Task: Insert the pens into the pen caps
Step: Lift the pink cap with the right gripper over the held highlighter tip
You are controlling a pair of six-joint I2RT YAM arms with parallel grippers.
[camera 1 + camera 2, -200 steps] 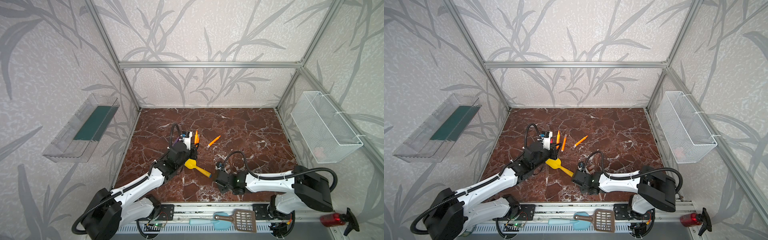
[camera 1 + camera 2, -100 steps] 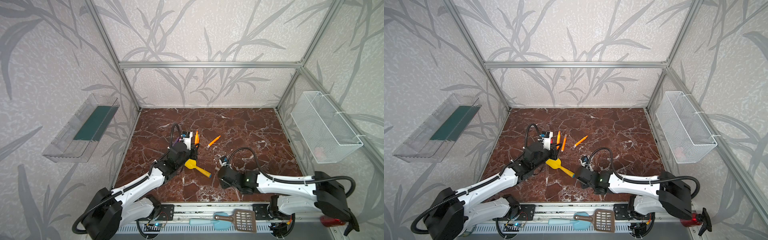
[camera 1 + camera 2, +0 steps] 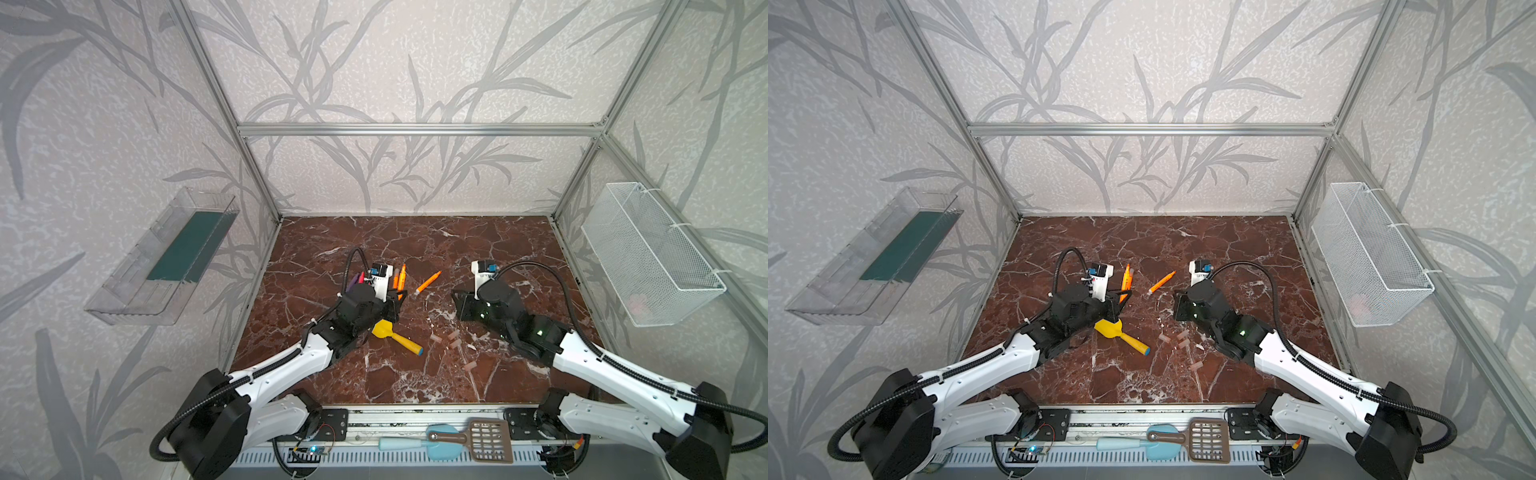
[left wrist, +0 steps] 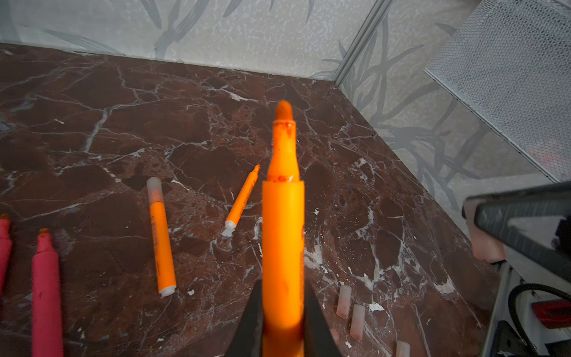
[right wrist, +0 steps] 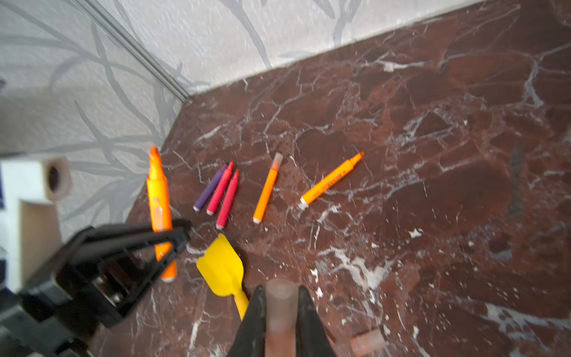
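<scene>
In a top view we see a yellow toy shovel (image 3: 384,330), loose pen caps (image 3: 453,338) beside it, left wrist view, our left gripper (image 4: 282,296) clamped on an orange pen (image 4: 282,216), other pens (image 4: 160,241) lying beyond, right wrist view, our right gripper (image 5: 280,292) pinching one pen cap (image 5: 280,315), shovel just ahead.

I see my left arm (image 3: 286,365) and right arm (image 3: 615,374): white link shells, black joints, ribbed black cables (image 3: 748,417), black wedge-shaped jaws.
</scene>
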